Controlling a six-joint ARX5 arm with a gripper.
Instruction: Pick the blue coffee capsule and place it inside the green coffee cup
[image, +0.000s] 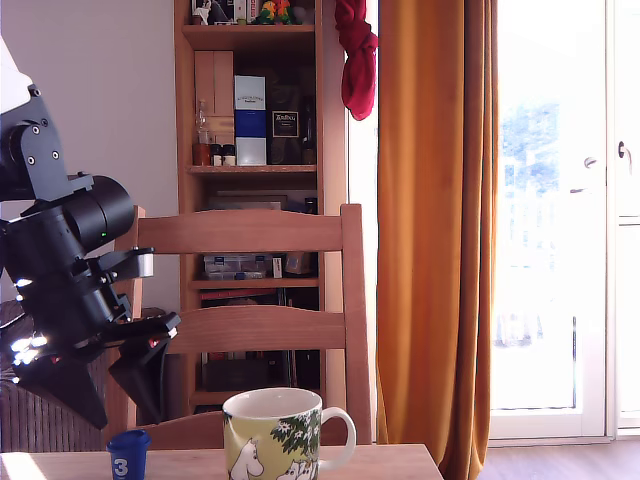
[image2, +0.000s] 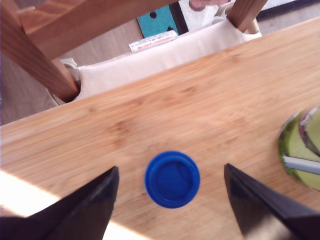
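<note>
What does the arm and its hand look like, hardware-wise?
Black arm built from chunky cylindrical and boxy housings with visible screw heads, and a white section at the top edge. A dark cable loops beneath it. The hand has two black, wedge-shaped tapering fingers, with small red accents near their base.

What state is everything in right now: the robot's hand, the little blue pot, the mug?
hand: open, fingers apart either side of the capsule, not touching it.
blue coffee capsule: upright on the table, open end up, not gripped.
green coffee cup: upright on the table; its inside cannot be seen.
</note>
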